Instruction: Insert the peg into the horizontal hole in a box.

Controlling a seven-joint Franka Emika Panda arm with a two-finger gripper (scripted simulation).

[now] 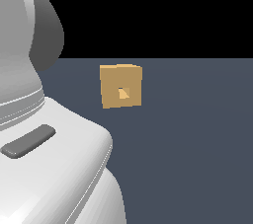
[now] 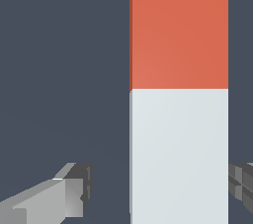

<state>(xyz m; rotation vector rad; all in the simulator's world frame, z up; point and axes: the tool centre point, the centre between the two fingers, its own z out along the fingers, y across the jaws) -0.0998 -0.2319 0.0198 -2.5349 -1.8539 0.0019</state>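
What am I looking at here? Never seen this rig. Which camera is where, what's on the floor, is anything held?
These are simulator renders of one robot arm. The exterior view is taken off the arm: the big glossy white robot arm body fills its left, and a small tan-orange cube-like box sits on the dark grey-blue floor, with a small square hole in its face. The wrist view looks down past the grey gripper. Between its open fingers lies a long square bar, the peg, half red-orange, half pale white. One finger is clearly apart from it, so nothing is gripped yet.
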